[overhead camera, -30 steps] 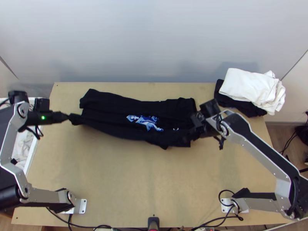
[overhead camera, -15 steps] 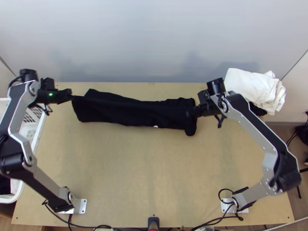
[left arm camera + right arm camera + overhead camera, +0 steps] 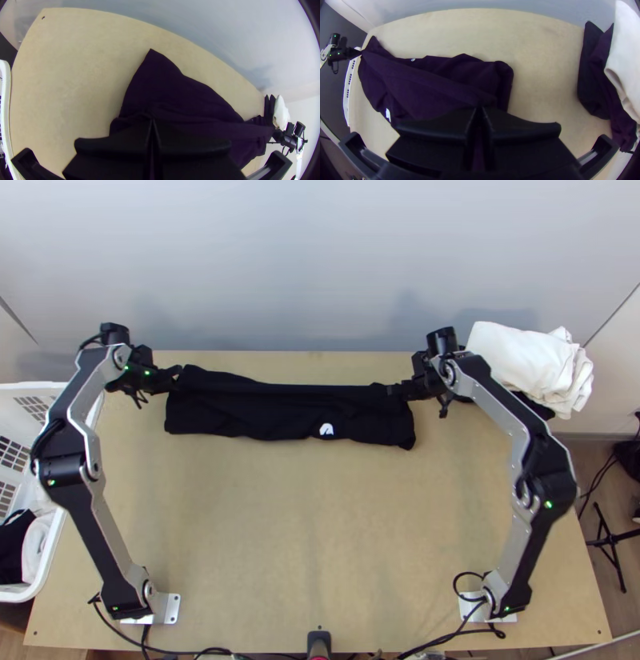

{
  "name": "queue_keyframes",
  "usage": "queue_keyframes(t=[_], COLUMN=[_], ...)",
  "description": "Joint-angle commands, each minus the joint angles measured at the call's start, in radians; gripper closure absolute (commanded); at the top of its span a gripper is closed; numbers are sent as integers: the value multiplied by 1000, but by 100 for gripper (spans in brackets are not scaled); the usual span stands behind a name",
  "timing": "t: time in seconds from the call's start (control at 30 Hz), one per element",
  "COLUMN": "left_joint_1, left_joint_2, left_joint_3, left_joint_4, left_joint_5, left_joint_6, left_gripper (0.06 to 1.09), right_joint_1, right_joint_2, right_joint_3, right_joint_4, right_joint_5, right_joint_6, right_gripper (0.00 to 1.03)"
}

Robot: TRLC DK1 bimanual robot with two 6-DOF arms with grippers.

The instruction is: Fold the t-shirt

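A long, folded black fabric t-shirt [image 3: 280, 412] is stretching between the black, flat-fingered left gripper [image 3: 176, 377] and the matching right gripper [image 3: 394, 390], both pinching its taut upper band, with much cloth lying on their arm-base side. Since the earlier frames, the left gripper is sitting closer to the right one, the blue print is no longer showing, and a small white patch [image 3: 326, 430] is showing nearer the right gripper.

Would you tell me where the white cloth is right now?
In the top view, the white cloth lies on black cloth at the far right corner of the table, right of the t-shirt.
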Motion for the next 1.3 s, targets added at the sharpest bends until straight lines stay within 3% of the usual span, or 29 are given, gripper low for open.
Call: queue_keyframes(t=[0.0,0.27,0.3,0.33,0.37,0.4,0.43,0.47,0.5,0.6,0.77,1.0,1.13,1.27], left_joint_1=[-12,-9,-10,-9,-9,-6,-4,-3,2,23,62,89,122,123], left_joint_2=[107,123,116,109,93,70,41,3,-34,-118,-163,-129,-80,-17], left_joint_3=[45,40,37,37,36,34,28,17,5,-18,-62,-179,-200,-165], left_joint_4=[6,7,1,-8,-22,-34,-44,-50,-50,-53,-60,9,95,98], left_joint_5=[-35,-39,-39,-39,-37,-35,-25,-2,20,92,129,181,248,258], left_joint_6=[-4,-9,-11,-17,-24,-35,-43,-43,-46,-67,-57,3,6,35], left_gripper=[105,105,101,85,63,37,13,10,10,10,10,10,11,11], right_joint_1=[-12,16,23,29,35,40,45,48,51,49,51,115,166,177], right_joint_2=[141,129,112,92,67,27,-19,-69,-106,-204,-374,-575,-677,-715], right_joint_3=[58,-4,-12,-15,-18,-32,-53,-75,-84,-100,-207,-343,-339,-300], right_joint_4=[23,94,94,95,94,92,94,94,92,43,33,-20,-75,-148], right_joint_5=[29,31,31,31,28,25,23,23,23,14,5,-14,-15,-29], right_joint_6=[-10,-5,-10,-11,-10,-10,-7,-4,-4,6,30,61,90,101], right_gripper=[100,100,100,100,99,85,55,15,2,3,3,3,3,3])
